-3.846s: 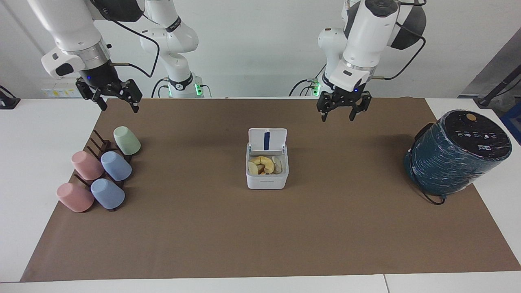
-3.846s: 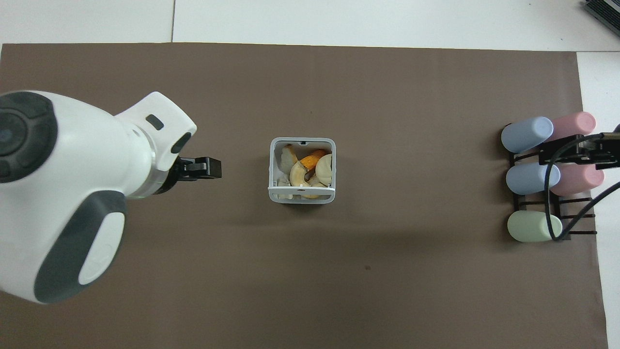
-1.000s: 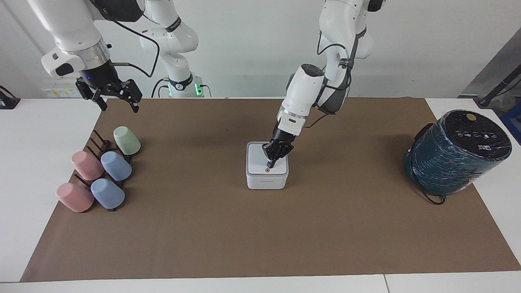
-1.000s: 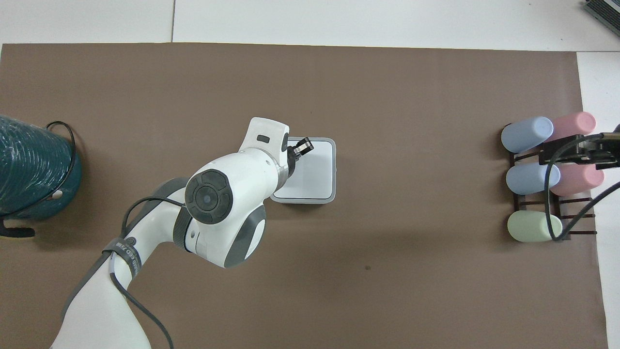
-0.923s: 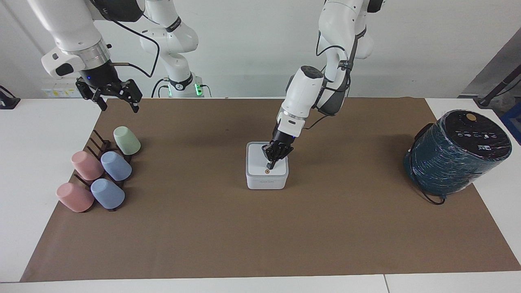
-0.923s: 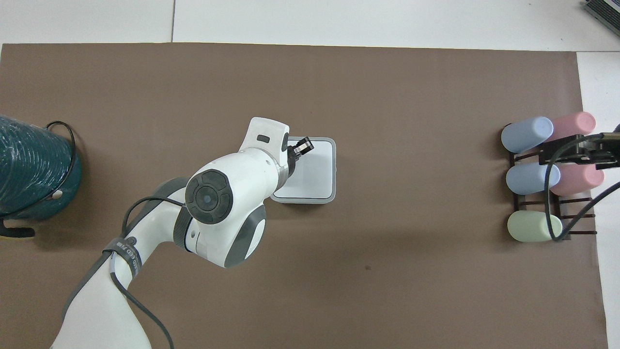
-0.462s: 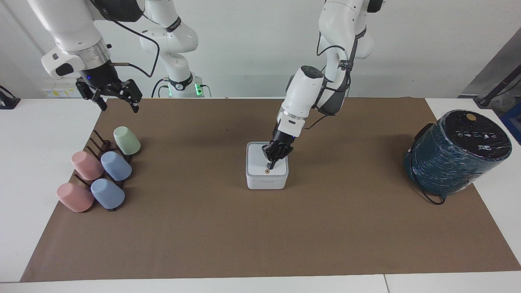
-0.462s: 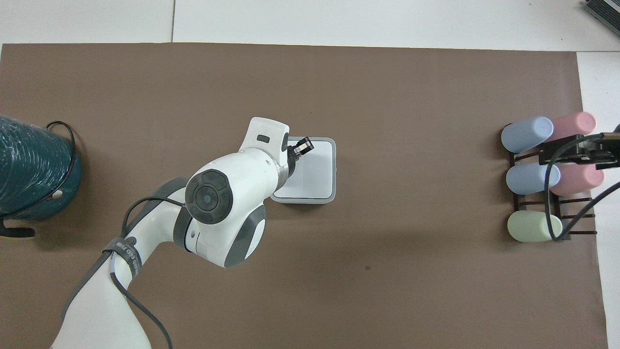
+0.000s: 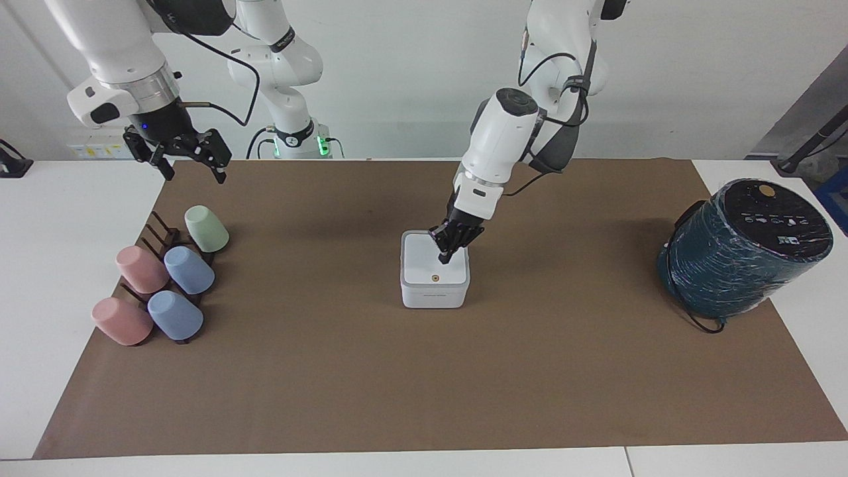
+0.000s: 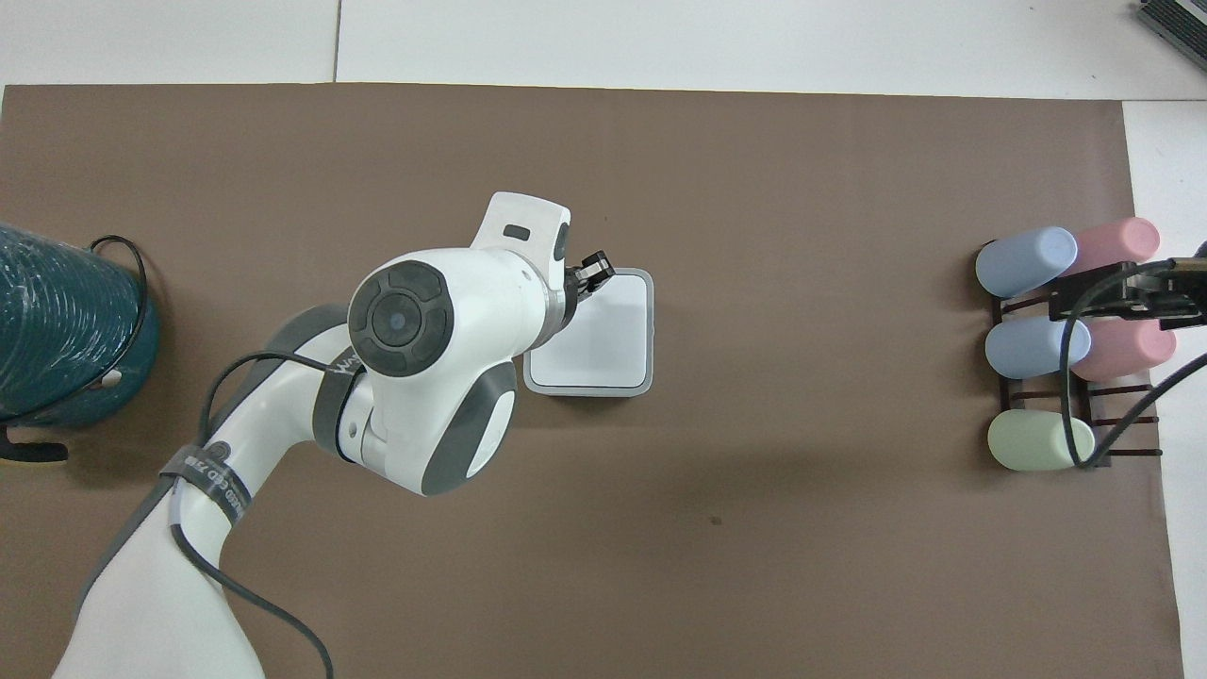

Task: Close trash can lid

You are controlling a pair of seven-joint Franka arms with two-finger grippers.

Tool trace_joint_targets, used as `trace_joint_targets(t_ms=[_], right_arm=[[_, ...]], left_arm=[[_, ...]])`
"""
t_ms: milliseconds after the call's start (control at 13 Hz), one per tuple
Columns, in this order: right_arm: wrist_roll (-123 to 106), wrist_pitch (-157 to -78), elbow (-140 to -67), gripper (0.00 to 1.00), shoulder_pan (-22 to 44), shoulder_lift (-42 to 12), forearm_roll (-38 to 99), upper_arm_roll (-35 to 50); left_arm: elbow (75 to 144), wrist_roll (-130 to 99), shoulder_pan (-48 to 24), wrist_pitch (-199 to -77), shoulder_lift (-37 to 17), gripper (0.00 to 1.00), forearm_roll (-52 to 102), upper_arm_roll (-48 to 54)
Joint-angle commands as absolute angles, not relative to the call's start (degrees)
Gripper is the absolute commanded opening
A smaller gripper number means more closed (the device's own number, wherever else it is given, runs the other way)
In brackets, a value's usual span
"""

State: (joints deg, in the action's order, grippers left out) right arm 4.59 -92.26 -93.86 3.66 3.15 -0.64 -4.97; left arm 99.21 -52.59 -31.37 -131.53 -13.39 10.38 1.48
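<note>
Lying under left gripper [image 9: 445,257]: lid [image 9: 427,266]

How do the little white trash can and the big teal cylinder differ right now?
The trash can is a small, square white box with its lid flat and shut; the teal cylinder is much larger, round and plastic-wrapped with a black top. The trash can sits upright mid-mat under the left gripper; the teal cylinder stands at the mat's left end. Both rest on the brown mat.
</note>
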Motion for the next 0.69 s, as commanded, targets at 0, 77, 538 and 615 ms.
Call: trace_joint_targets(t_ms=[0,77,538,615], right_arm=[[3.52,-92.2,-95.01,1.0,3.52,4.22,0.0,-5.01],[3.43,-92.2,-95.01,1.0,3.6,4.22,0.09,-5.01],[3.52,-92.2,-95.01,1.0,3.6,4.31,0.0,-5.01],[3.52,-92.2,-95.01,1.0,3.6,4.22,0.0,-5.01]], left_arm=[[92.84,-51.77,-27.26,-119.75,-12.4,0.0,7.75,1.49],[90.81,-51.07,-25.42,-115.88,-11.7,0.0,6.86,1.49],[87.45,-22.74,-10.4,-97.41,-5.8,0.0,6.68,1.14],[86.23,-17.19,-8.11,-94.6,-5.8,0.0,6.68,1.23]])
